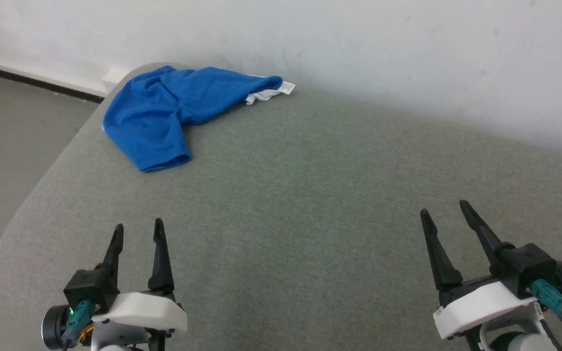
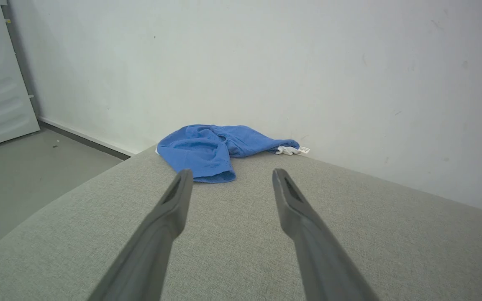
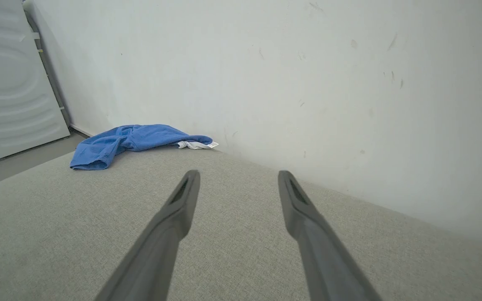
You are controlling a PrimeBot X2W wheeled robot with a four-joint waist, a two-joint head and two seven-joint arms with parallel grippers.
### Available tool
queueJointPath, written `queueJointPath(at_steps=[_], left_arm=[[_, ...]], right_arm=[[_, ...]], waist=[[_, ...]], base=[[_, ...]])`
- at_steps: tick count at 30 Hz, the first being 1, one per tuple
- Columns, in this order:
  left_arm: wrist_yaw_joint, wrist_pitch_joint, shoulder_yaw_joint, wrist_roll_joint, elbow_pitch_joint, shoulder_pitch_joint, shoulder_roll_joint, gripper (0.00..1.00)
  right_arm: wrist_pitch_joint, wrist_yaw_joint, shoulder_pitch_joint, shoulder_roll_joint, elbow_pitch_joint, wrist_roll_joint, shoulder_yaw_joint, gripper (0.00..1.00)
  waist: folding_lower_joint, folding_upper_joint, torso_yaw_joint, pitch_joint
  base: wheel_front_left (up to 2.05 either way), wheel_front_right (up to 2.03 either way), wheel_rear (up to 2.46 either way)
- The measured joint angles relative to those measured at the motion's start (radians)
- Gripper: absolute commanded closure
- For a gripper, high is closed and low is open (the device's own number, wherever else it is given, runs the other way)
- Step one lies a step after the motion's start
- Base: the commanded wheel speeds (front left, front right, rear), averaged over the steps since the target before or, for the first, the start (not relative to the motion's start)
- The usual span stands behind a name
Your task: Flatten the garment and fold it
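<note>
**Q:** Where does the garment point(image 1: 164, 114) lie, and in what condition?

**A:** It lies at the far left corner of the grey padded surface point(image 1: 310, 219), close under the white wall point(image 1: 408, 48). It is rumpled, not spread. One leg runs toward the robot, and the rest is bunched along the wall. The white band point(image 1: 261, 96) and the label tag point(image 1: 287, 87) are turned out at its right end. Its left side reaches the surface's rounded border.

**Q:** How do the grippers stand?

**A:** The left gripper point(image 1: 138, 224) and the right gripper point(image 1: 444, 207) hover over the near part of the surface, well apart from the cloth and from each other. Each has its two dark fingers parted by a clear gap, with nothing between them.

**Q:** Why this arrangement?

**A:** By appearance, flattening is not yet begun. Parted jaws suit a reach, and the wide spacing lets each arm take a separate edge. The left gripper points almost straight at the cloth. The right gripper has it off to the left, so its reach is probably the longer one.

**Q:** What calls for care?

**A:** The wall and the border crowd the cloth, so drawing it toward the middle would likely give room to spread it. Soft fabric may drag into new folds.
</note>
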Motion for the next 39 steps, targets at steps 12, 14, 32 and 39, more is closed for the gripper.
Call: queueJointPath(at_steps=[12,14,32,39], left_arm=[[0.018,-0.023,-0.010,-0.006,0.011,0.000,0.000,0.00],[0.018,-0.030,-0.010,-0.011,0.010,0.000,0.000,0.00],[-0.036,-0.067,0.111,-0.056,-0.070,-0.398,0.006,0.00],[-0.057,-0.028,0.159,-0.096,0.091,-0.729,0.099,0.00]], right_arm=[[-0.002,0.000,0.000,0.000,-0.019,0.008,-0.003,0.00],[-0.002,0.000,0.000,0.000,-0.023,0.010,-0.004,0.00],[0.062,0.000,-0.097,-0.087,-0.144,0.028,0.007,0.00],[0.077,0.000,-0.157,-0.144,-0.185,0.058,0.012,0.00]], waist=[[-0.0001,0.0000,0.069,0.016],[0.0000,0.0000,0.074,0.023],[0.0001,0.0000,0.059,0.198],[0.0002,0.0000,0.024,0.319]], base=[[0.00,0.00,0.00],[0.00,0.00,0.00],[0.00,0.00,0.00],[0.00,0.00,0.00]])
